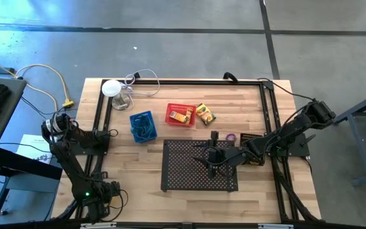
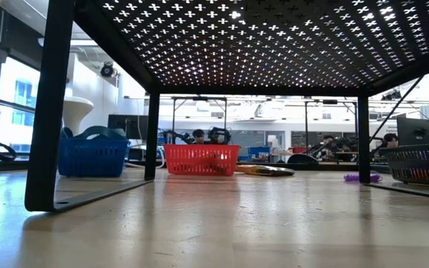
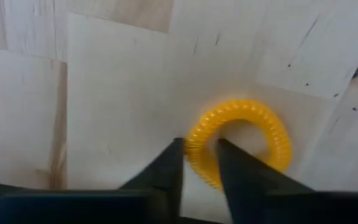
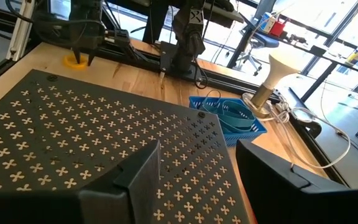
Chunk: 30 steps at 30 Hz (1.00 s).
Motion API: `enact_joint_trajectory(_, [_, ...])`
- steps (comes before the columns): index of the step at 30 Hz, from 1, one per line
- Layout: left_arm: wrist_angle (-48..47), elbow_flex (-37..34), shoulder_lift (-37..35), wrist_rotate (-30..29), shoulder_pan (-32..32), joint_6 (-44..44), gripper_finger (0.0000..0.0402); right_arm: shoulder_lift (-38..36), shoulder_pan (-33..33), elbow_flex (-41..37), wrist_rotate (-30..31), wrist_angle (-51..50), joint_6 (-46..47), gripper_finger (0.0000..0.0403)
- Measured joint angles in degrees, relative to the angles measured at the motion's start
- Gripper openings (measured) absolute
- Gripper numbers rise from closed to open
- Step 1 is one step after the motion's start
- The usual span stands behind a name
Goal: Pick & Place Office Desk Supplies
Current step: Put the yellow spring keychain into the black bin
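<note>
Left gripper (image 3: 199, 163) down on the bench (image 3: 104, 93), jaws closing around yellow rubber-band loop (image 3: 241, 140); right gripper (image 4: 197, 174) above perforated tray (image 4: 73, 124), jaws released.

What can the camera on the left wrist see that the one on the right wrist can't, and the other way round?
Only the left wrist view shows, close up, the left end effector with its two dark fingers on either side of the rim of a yellow rubber-band loop lying on the wooden table.

Only the right wrist view shows the black perforated tray, the blue basket, the white disc on its stand and the right end effector, open above the tray.

Both show the yellow loop, the left end effector and the table; in the right wrist view they are far off.
</note>
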Motion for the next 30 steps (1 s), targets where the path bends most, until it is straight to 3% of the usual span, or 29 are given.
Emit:
enact_joint_trajectory(4, [-0.2, -0.1, 0.0, -1.0, 0.5, 0.5, 0.0015, 0.0, 0.0, 0.0, 0.0, -0.1, 0.0, 0.0199])
enact_joint_trajectory(9, [-1.0, 0.0, -2.0, -0.4, 4.2, 0.4, 0.0006, 0.0, 0.0, 0.0, 0.0, -0.7, -0.2, 0.0199])
enact_joint_trajectory(15, [-2.5, 1.7, -9.8, -8.5, 13.1, 8.1, 0.0004, 0.0, 0.0, 0.0, 0.0, -0.7, -0.7, 0.0199])
enact_joint_trajectory(24, [-0.7, 9.0, -21.4, -28.5, 24.5, 27.3, 0.0003, 0.0, 0.0, 0.0, -3.4, -0.1, -0.7, 0.0199])
enact_joint_trajectory(30, [13.9, 10.1, -23.8, -47.1, 27.6, 48.8, 0.0002, 0.0, 0.0, 0.0, -4.7, 3.0, -0.7, 0.0199])
